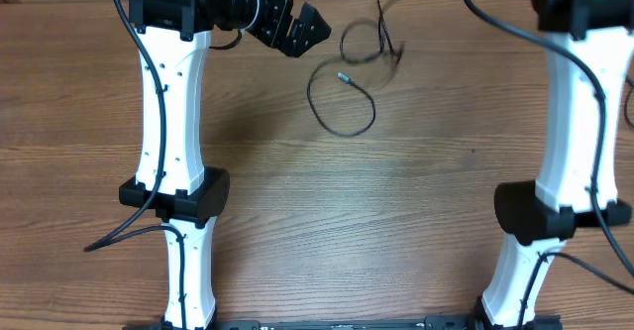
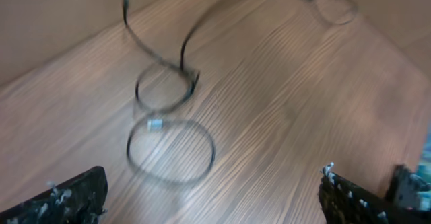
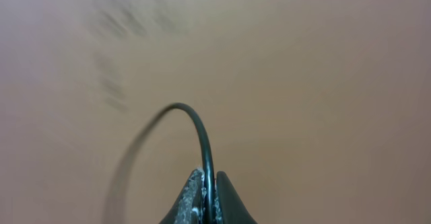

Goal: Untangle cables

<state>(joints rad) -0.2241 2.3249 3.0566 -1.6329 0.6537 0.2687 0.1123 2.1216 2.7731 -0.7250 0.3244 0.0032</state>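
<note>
**A:** What is the left gripper [image 1: 302, 31] doing?
**B:** Its jaws are spread wide, holding nothing, and it hovers over the far side of the wooden table [image 1: 297, 221].
**A:** And the cables [image 1: 344, 132]?
**B:** They lie just right of those jaws and slightly nearer. There are two loose loops on the table with a silver plug tip [image 2: 155, 124] between them, and one strand runs off far-right. The left arm is closer.
**A:** And the right gripper [image 3: 207, 196]?
**B:** It is clenched on a thin black strand [image 3: 204, 140]. That view is blurred, so it is probably the same cable. No writing is legible anywhere
</note>
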